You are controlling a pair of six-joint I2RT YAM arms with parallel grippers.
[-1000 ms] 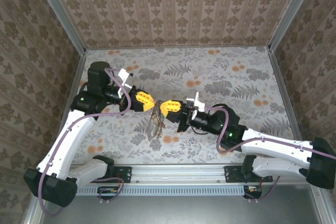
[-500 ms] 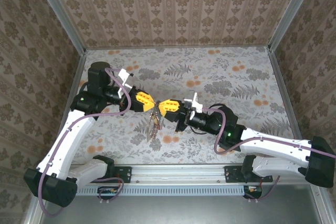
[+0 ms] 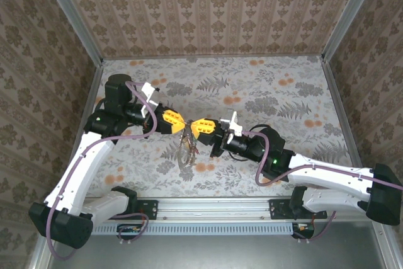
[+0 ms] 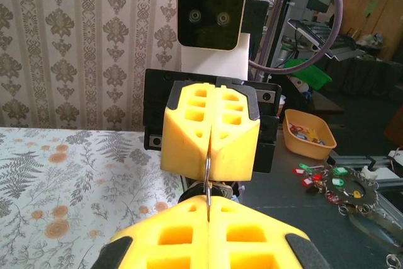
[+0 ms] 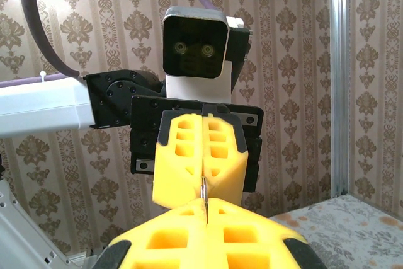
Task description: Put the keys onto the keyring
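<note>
Both grippers meet tip to tip above the middle of the floral table (image 3: 271, 92). My left gripper (image 3: 179, 121) comes from the left and my right gripper (image 3: 196, 125) from the right, each shut on the keyring (image 3: 187, 128). The ring shows edge-on as a thin metal line (image 4: 208, 177) running from my left gripper (image 4: 208, 203) into the yellow fingers (image 4: 189, 137) opposite. The right wrist view gives the same thin edge (image 5: 204, 192) above my right gripper (image 5: 206, 209). A dark bunch of keys (image 3: 187, 150) hangs below the ring, well above the table.
Wallpapered walls (image 3: 208, 11) and aluminium posts (image 3: 337, 26) close in the table on three sides. The rail with both arm bases (image 3: 214, 209) runs along the near edge. Beyond the table, a yellow tray (image 4: 308, 135) and loose tagged keys (image 4: 327, 177) lie on a dark surface.
The right gripper has shifted slightly left against the left one. The hanging keys have swung a little. Both grips stay shut.
</note>
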